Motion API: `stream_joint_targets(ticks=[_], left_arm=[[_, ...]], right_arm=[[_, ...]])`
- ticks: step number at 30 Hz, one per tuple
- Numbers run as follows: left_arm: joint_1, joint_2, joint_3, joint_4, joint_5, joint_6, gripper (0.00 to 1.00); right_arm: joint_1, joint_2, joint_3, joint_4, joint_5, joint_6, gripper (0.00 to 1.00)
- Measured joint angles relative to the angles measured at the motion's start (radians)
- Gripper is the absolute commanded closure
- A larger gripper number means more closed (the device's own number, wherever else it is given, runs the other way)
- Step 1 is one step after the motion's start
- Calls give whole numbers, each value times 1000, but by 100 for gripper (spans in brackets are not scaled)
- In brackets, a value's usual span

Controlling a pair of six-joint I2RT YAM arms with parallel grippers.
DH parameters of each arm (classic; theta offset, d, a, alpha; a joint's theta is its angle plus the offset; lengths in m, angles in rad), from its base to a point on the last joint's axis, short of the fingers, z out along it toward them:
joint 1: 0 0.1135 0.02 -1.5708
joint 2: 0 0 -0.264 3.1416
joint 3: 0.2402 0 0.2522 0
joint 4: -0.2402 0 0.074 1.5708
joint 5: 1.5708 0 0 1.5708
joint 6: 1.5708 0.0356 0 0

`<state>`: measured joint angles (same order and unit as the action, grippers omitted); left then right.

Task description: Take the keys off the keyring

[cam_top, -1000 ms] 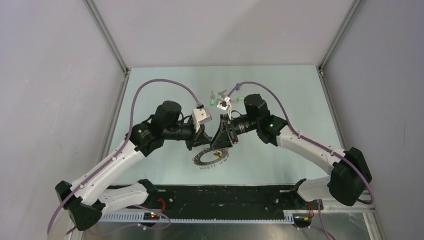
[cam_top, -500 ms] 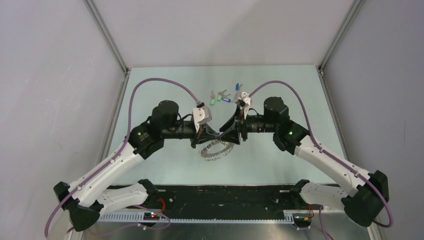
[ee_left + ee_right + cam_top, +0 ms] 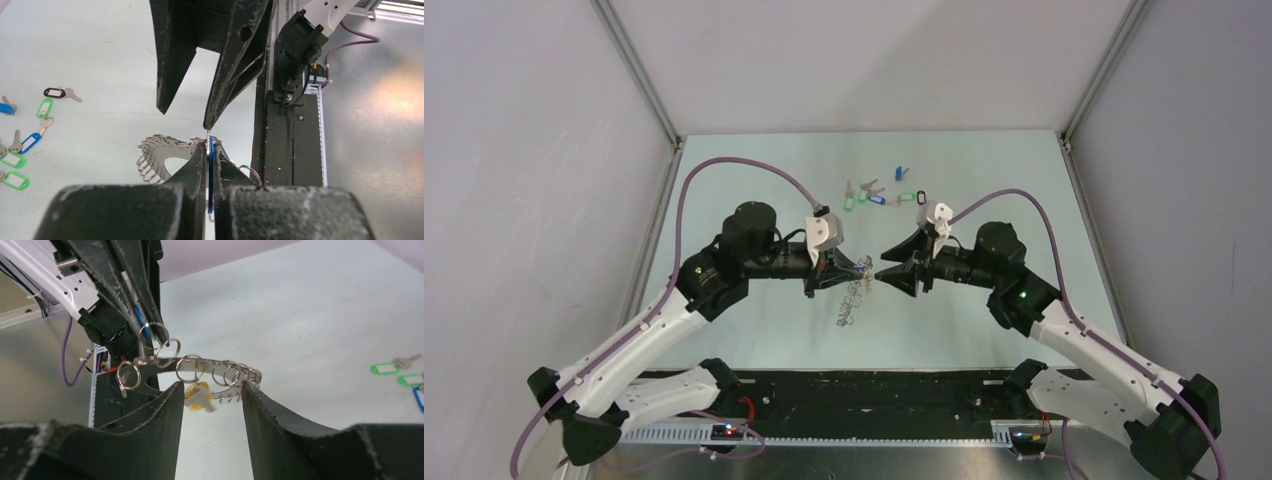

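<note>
My left gripper [image 3: 864, 268] is shut on a flat blue tag [image 3: 210, 167] and holds it above the table. The keyring [image 3: 159, 149], a silver hoop fringed with small rings and keys, hangs from that tag and droops below the gripper in the top view [image 3: 852, 297]. My right gripper [image 3: 884, 275] is open and empty, facing the left one with its tips just short of the ring. In the right wrist view the ring [image 3: 215, 366] spans the gap between my open fingers [image 3: 162, 425], with a yellow tag [image 3: 197, 395] dangling from it.
Several loose keys with green, blue and black tags [image 3: 876, 194] lie on the pale table behind the grippers. They also show in the left wrist view [image 3: 22, 145] and the right wrist view [image 3: 395, 371]. The black base rail [image 3: 287, 145] runs along the near edge.
My right arm has drawn back to the right and its gripper now stands open off the ring. The left gripper has raised the hanging keyring a little, and it has turned.
</note>
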<state>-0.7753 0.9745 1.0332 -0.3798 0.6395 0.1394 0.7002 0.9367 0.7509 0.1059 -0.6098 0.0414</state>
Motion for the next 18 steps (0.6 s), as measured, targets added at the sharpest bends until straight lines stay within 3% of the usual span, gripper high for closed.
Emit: stream_joint_targets(ticks=[9,18], left_arm=[[-1,-7,0,2,0,-3,100],[-1,-23,-1,2,29,10,100]], right_arm=[[4,-62,-134,179,-55,-61,52],[89,-62,-149,272,-43,-164,59]])
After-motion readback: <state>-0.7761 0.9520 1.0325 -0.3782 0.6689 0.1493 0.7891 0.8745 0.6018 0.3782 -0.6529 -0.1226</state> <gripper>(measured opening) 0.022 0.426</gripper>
